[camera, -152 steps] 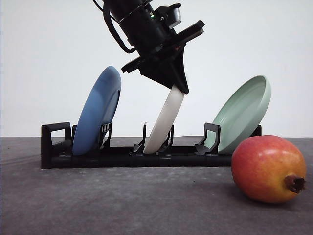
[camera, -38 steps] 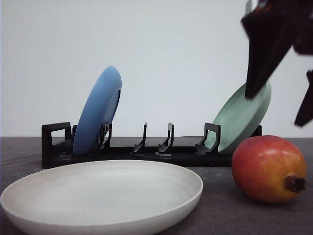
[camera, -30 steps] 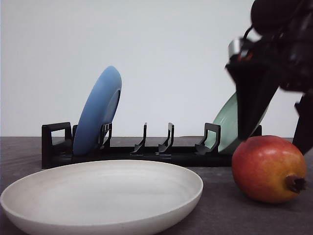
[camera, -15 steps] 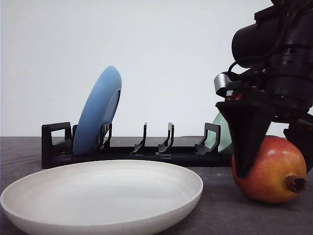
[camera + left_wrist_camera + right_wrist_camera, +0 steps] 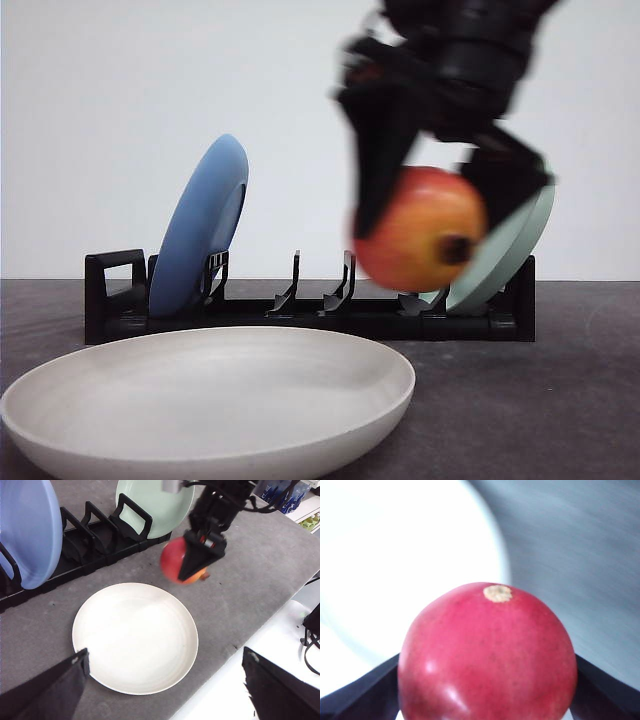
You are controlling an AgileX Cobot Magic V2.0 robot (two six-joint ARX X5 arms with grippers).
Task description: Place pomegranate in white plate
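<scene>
One pomegranate (image 5: 420, 230) is clamped in the right gripper (image 5: 432, 205), held aloft right of the white plate (image 5: 200, 400); left gripper (image 5: 165, 690) is spread apart.

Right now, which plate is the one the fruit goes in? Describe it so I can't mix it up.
Start at the black dish rack across the back of the table. The white plate lies flat on the grey table in front of it, toward the left. The blue plate and pale green plate stand on edge in the rack; this cream one alone lies down.

Lab-like robot test bench: grey tabletop (image 5: 260, 570), plain white backdrop (image 5: 100, 100), black dish rack (image 5: 300, 315).
</scene>
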